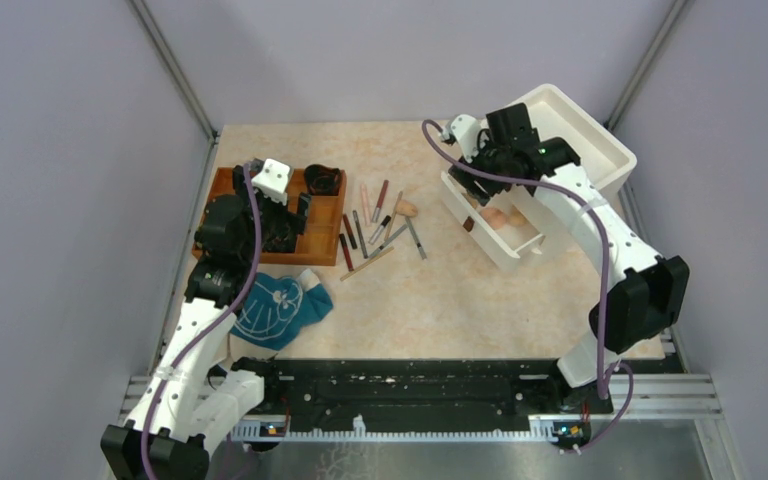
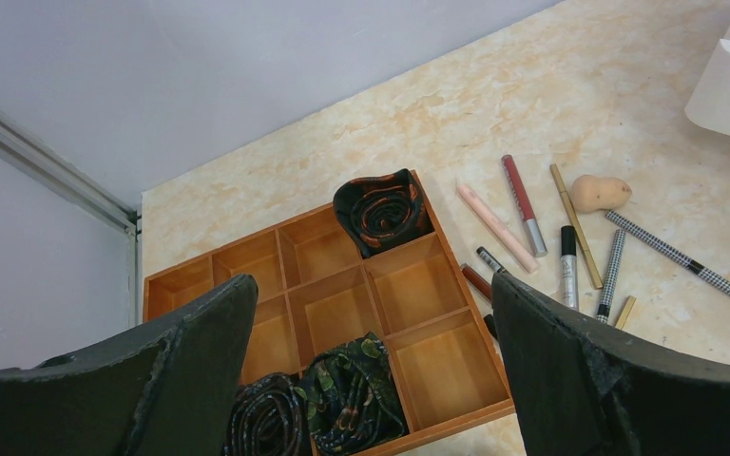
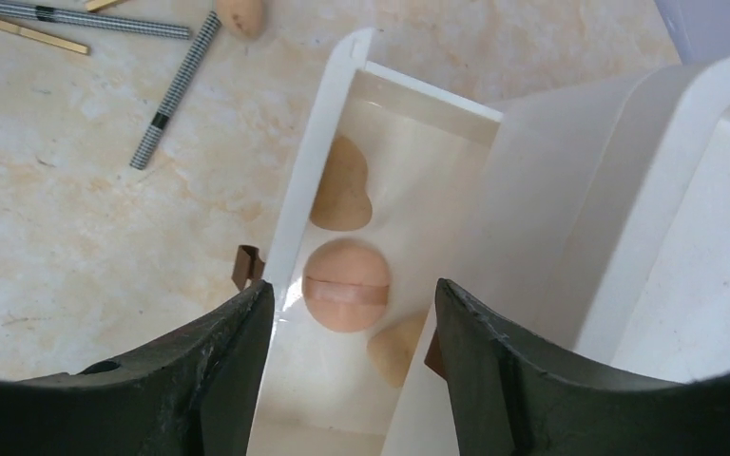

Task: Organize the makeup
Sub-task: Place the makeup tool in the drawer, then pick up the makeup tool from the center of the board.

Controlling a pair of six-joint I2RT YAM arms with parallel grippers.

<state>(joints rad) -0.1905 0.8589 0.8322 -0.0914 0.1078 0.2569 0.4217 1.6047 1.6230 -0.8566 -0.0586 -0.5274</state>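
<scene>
Slim makeup pencils and tubes [image 1: 375, 225] lie loose mid-table; among them are a pink tube [image 2: 496, 226], a dark red one [image 2: 523, 203] and a checkered pencil [image 2: 673, 254]. A tan sponge [image 2: 600, 192] rests beside them. The open white drawer [image 3: 318, 142] holds a tan sponge [image 3: 340, 185], a round pink puff [image 3: 345, 297] and another tan sponge [image 3: 394, 347]. My right gripper [image 3: 352, 290] hangs open just above that drawer, holding nothing. My left gripper [image 2: 373, 280] is wide open over the wooden tray, also with nothing in it.
The wooden compartment tray [image 2: 456, 418] at the left holds rolled dark cloths [image 2: 380, 211] in some cells. A teal patterned cloth [image 1: 275, 308] lies in front of it. The white drawer unit [image 1: 585, 140] stands at the back right, by the wall.
</scene>
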